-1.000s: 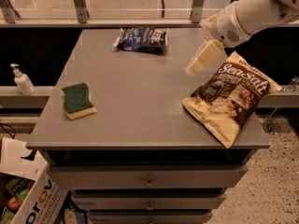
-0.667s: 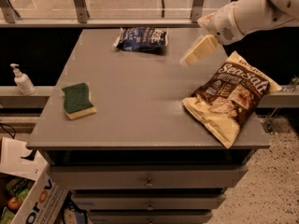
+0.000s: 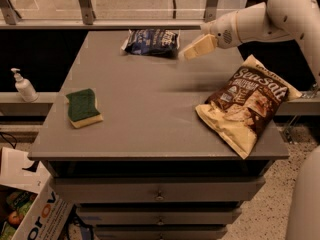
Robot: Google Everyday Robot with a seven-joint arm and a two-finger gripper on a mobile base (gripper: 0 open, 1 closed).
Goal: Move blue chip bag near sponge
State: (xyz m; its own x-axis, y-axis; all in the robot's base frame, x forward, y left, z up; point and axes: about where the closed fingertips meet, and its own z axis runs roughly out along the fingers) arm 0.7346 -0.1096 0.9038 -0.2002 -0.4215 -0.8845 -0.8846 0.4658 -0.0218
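Camera view, looking down on a grey table (image 3: 150,134) from its near side. Clock directions are taken from the table's middle, 12 o'clock being the far edge.

Blue chip bag (image 3: 151,42): lies flat at 12 o'clock, close to the far edge. Dark navy foil, crinkled, white lettering facing up.

Sponge (image 3: 83,107): at 9 o'clock, near the left edge, green scrub face up over pale yellow foam. Well apart from the blue chip bag, with bare tabletop between the two.

Gripper (image 3: 200,47): at about 1 o'clock, a cream wedge at the end of the white arm (image 3: 260,19), which reaches in from 2 o'clock. It points toward the blue chip bag and sits just beside the bag's right end, at the bag's 3 o'clock, with a small gap between them. It is smeared in this view, so whether it is spread or pressed together I cannot tell.

Sea Salt bag (image 3: 247,106): the larger brown-and-cream one, at 3 o'clock, lying tilted, its upper right corner past the table's right edge. Apart from the gripper.

Off the table: a white pump bottle (image 3: 22,85) stands on a ledge out at 9 o'clock. A cardboard box (image 3: 37,211) sits on the floor at 7 o'clock. Drawers (image 3: 159,191) run below the near edge.
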